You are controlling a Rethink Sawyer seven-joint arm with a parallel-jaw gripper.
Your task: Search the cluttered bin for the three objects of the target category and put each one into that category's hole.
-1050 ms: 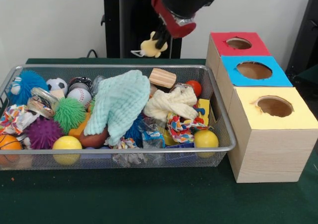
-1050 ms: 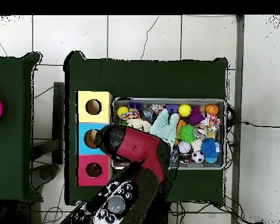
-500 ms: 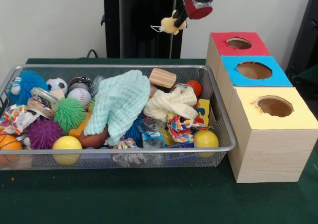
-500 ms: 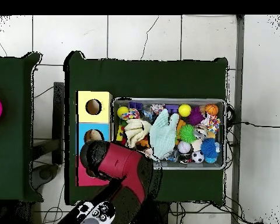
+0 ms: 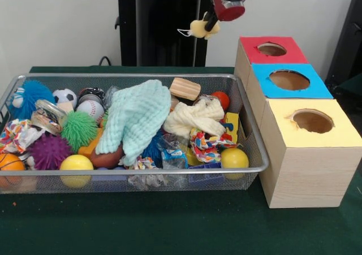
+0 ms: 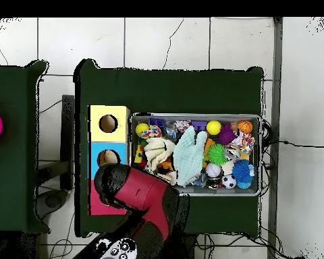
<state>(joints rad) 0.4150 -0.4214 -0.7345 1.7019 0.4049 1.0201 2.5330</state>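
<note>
While the red and black gripper (image 5: 210, 24) hangs at about ten o'clock from the red-topped wooden box (image 5: 270, 50), its jaws seemingly clamp a small yellow plush toy (image 5: 199, 29).

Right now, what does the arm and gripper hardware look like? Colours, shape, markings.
The arm is a thick rounded link with a red shell and black ends, seen overhead. In the front view its wrist ends in a red collar with a pale strip, and a slim black gripper protrudes. No legible markings or loose cables.
</note>
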